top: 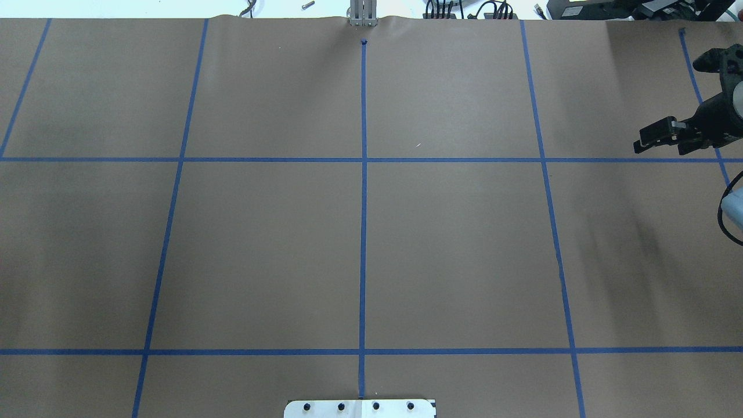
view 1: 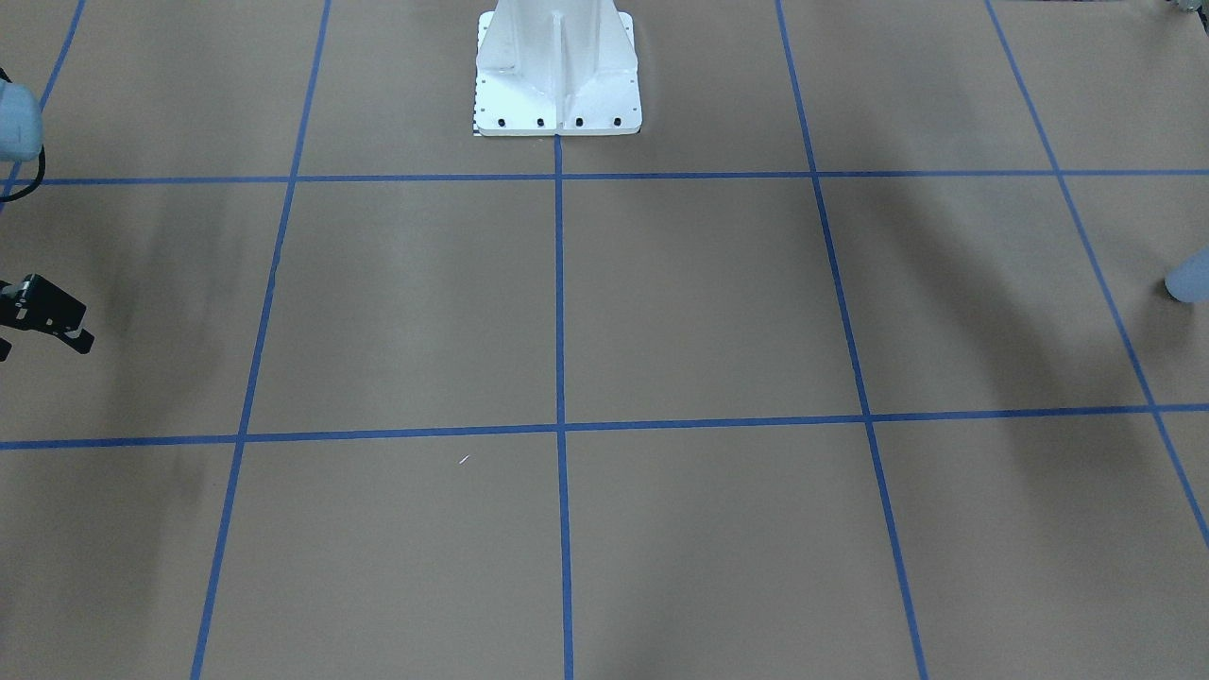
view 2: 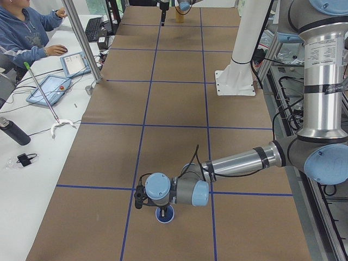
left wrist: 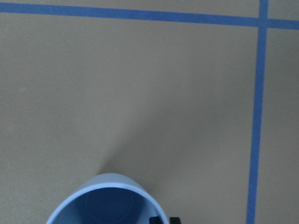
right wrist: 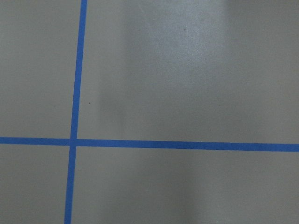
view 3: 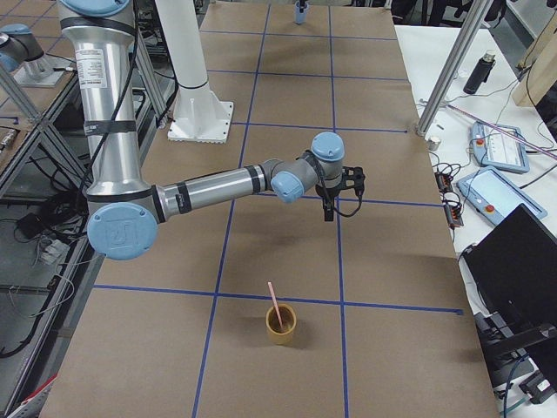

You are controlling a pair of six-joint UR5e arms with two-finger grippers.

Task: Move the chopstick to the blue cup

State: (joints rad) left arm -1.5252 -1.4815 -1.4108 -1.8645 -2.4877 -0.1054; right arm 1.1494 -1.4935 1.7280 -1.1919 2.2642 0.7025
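The pale pink chopstick point(view 3: 275, 304) stands tilted in a tan cup point(view 3: 280, 325) near the table's right end. The blue cup point(view 2: 165, 216) stands near the left end and also shows at the bottom of the left wrist view point(left wrist: 107, 201); nothing shows inside it. My left gripper point(view 2: 161, 207) hangs just above the blue cup, and it is nearly shut. My right gripper point(top: 662, 148) is open and empty. It hovers over the table point(view 3: 331, 202), well apart from the tan cup.
The white robot pedestal point(view 1: 557, 76) stands at the table's back middle. Blue tape lines point(top: 363, 232) divide the brown paper into squares. An operator point(view 2: 24, 32) sits at a side desk with tablets point(view 2: 49, 88) and a bottle point(view 2: 13, 130).
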